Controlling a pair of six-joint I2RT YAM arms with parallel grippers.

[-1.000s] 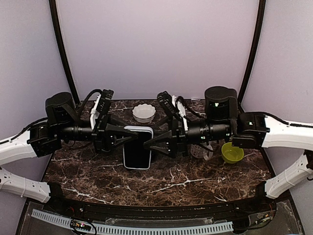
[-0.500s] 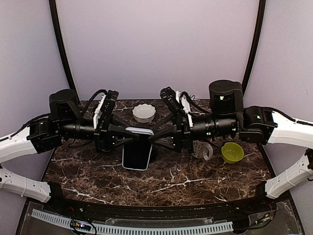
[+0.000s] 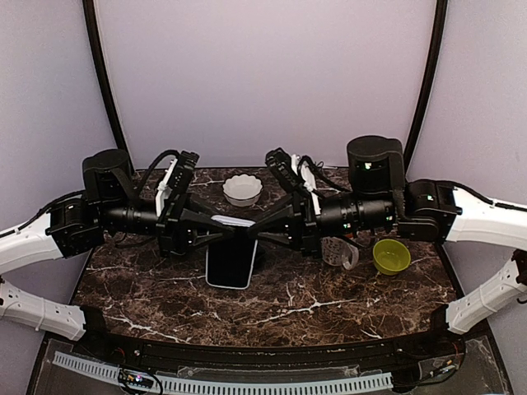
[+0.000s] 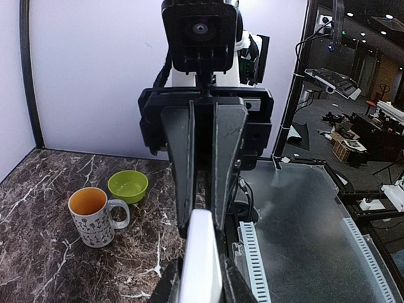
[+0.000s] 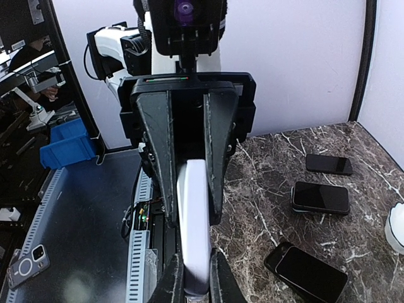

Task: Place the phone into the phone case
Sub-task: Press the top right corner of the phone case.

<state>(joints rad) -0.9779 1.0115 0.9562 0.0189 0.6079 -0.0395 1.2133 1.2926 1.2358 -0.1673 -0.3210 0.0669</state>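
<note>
The phone case (image 4: pixel 201 252) is a thin white slab in the middle of the top view, close to upright over the marble table (image 3: pixel 329 309). Its dark face, which I take for the phone (image 3: pixel 230 262) sitting inside it, is turned toward the bottom of that frame. Whether the phone is snapped fully home I cannot tell, nor whether the slab's lower end touches the table. The left gripper (image 3: pixel 224 233) comes in from the left and is clenched on the slab's top end. The right gripper (image 3: pixel 252 233) comes in from the right, and its fingers look pinched onto the same end, tip almost meeting tip. To the right stand a patterned mug (image 4: pixel 95 216) and a green bowl (image 4: pixel 128 186), and a white fluted bowl (image 3: pixel 242 189) sits above centre. In the right wrist view three spare dark handsets (image 5: pixel 320 197) lie at the right. The main risk, as I judge it, comes from both grips crowding one short end. The hanging length could swing or slide out and drop onto the stone. If the arms pull unevenly, the case could twist and spring the phone loose. Squeezing only the rim could likewise push the phone out.
</note>
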